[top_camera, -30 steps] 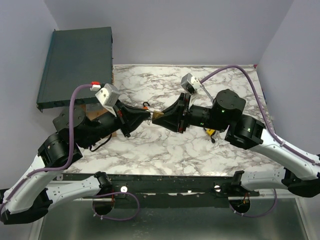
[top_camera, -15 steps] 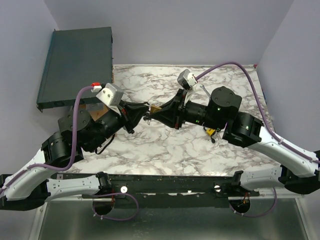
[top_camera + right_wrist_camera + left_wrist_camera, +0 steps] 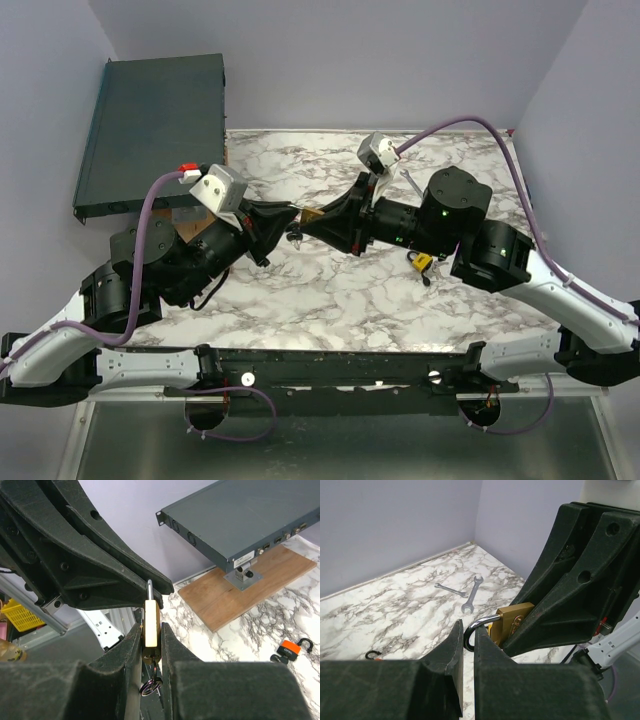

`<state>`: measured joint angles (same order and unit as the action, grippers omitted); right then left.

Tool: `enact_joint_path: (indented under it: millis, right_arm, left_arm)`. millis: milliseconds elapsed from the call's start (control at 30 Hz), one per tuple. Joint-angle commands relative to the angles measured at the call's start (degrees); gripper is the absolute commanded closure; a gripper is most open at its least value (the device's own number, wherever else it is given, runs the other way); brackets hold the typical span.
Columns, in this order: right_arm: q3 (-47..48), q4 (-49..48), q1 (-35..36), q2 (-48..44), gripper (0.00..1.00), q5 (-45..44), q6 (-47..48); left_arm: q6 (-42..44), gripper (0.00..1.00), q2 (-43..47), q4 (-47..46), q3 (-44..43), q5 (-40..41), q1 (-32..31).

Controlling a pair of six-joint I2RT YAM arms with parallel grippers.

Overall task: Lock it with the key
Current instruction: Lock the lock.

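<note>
A brass padlock point(image 3: 313, 214) is held in the air above the middle of the marble table point(image 3: 330, 300). My right gripper point(image 3: 322, 221) is shut on its brass body point(image 3: 151, 622). A key point(image 3: 157, 666) sticks out of the lock's underside, and its key ring point(image 3: 150, 686) hangs between my right fingers. My left gripper point(image 3: 289, 229) meets the lock from the left, shut on the steel shackle point(image 3: 476, 626). In the left wrist view the brass body point(image 3: 512, 621) sits just beyond my left gripper point(image 3: 468, 630), clamped in the right gripper's fingers point(image 3: 570, 590).
A dark rack unit point(image 3: 155, 125) stands on a wooden board point(image 3: 240, 592) at the back left. An orange padlock point(image 3: 287, 650) lies near it. Two wrenches point(image 3: 470, 587) lie at the back right. A small yellow padlock point(image 3: 420, 262) lies under the right arm.
Both grippers stayed joined at the padlock and moved it a little toward the back of the table. The left wrist has turned slightly.
</note>
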<state>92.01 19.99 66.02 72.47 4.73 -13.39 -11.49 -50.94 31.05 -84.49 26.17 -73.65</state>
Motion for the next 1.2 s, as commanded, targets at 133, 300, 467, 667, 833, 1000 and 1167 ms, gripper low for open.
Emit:
enact_joint_path:
  millis: [133,300,467,667,833,1000,1167]
  right_arm:
    - [0.31,-7.24,0.62,9.6,0.99,-6.55,0.91]
    - [1.86,-6.91,0.62,11.32,0.99,-7.06,1.64]
    - [2.97,-6.41,0.53,13.1,0.99,-6.59,2.05]
    - [3.18,-6.19,0.13,14.35,0.99,-5.95,2.4]
    - [3.29,-6.12,-0.91,14.9,0.99,-5.17,2.26]
    - [2.36,-5.66,-0.94,13.67,0.99,-5.22,1.93]
    - [0.58,-5.58,-0.91,10.73,0.97,-5.22,2.3]
  left_arm:
    - [-7.46,1.0,-7.74,-6.23,4.83,-26.13,-5.75]
    - [-7.93,1.0,-7.78,-6.41,5.51,-27.44,-6.17]
    - [-7.86,1.0,-7.86,-7.46,5.85,-29.57,-6.93]
    - [-7.24,1.0,-8.37,-8.56,5.75,-32.48,-7.77]
    - [-6.94,1.0,-8.4,-8.69,5.77,-31.43,-8.11]
    - [-7.13,1.0,-3.66,-7.98,7.93,-18.6,-6.71]
    - [-7.24,1.0,2.02,-7.93,10.08,-13.81,-3.01]
